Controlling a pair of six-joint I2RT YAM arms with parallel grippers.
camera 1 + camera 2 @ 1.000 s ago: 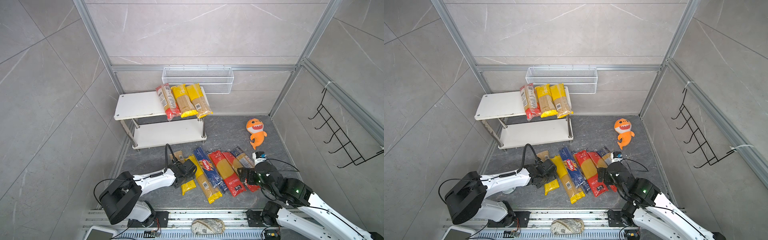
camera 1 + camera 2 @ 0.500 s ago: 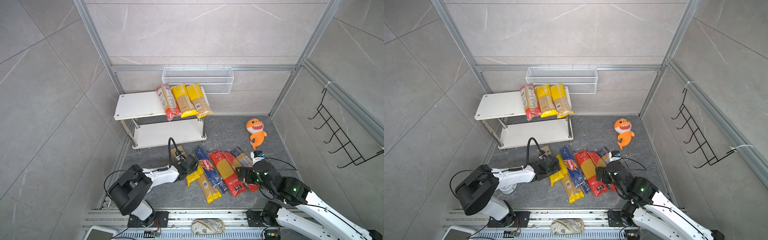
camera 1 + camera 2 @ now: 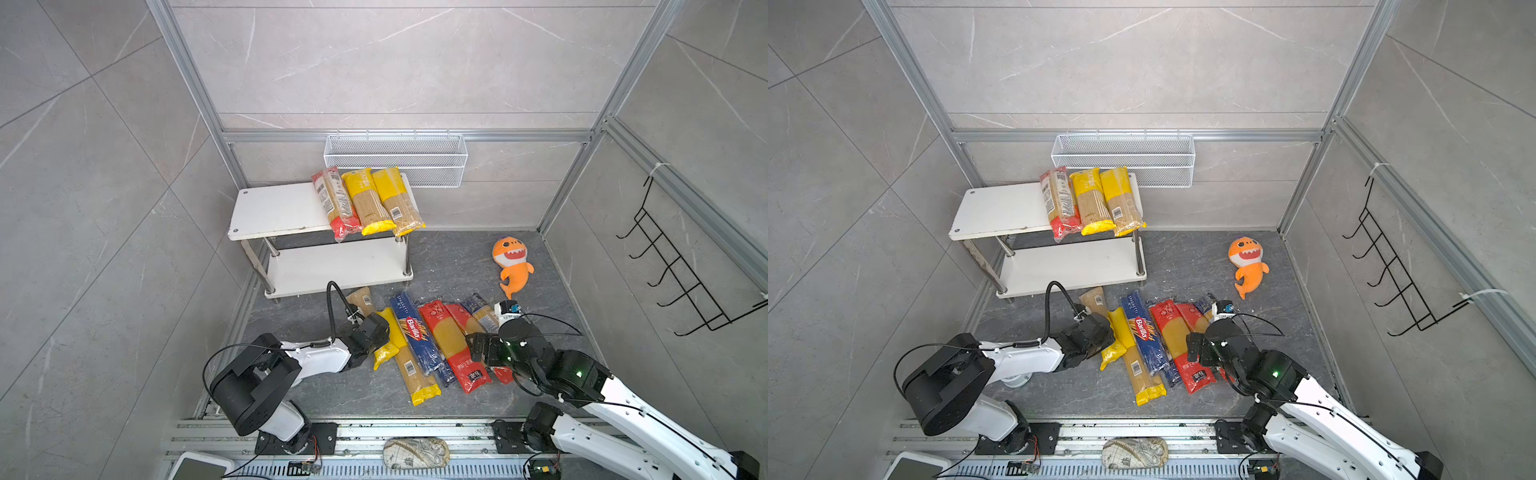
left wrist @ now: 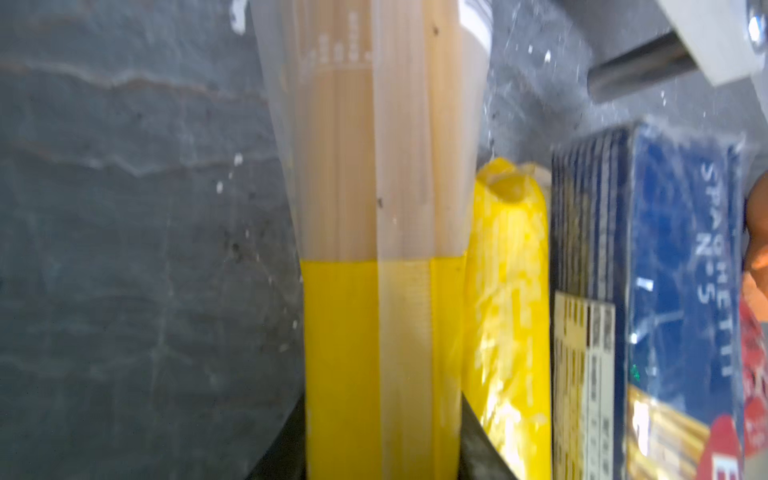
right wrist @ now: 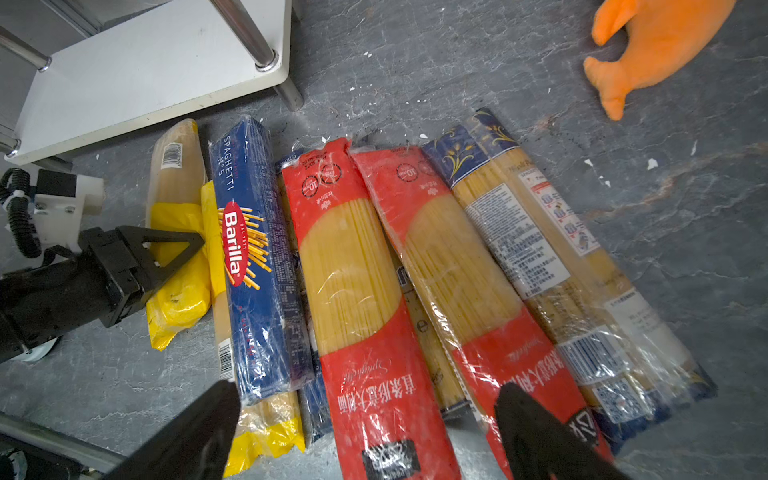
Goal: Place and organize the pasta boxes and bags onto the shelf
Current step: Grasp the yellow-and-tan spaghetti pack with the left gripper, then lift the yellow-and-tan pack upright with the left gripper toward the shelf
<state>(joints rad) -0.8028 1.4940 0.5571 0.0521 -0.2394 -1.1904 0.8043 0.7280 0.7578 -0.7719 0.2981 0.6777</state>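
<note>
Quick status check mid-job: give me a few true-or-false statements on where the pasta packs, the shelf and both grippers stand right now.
1. Three pasta packs lie on the top board of the shelf. True.
2. The lower board holds two packs. False: the lower board is bare.
3. The right gripper is shut on a red pack. False: its jaws stand open above the red packs on the floor.
4. The left gripper has its jaws on either side of a yellow-ended pack. True.
5. The plush shark sits in the wire basket. False: it lies on the floor, right of the shelf.
</note>
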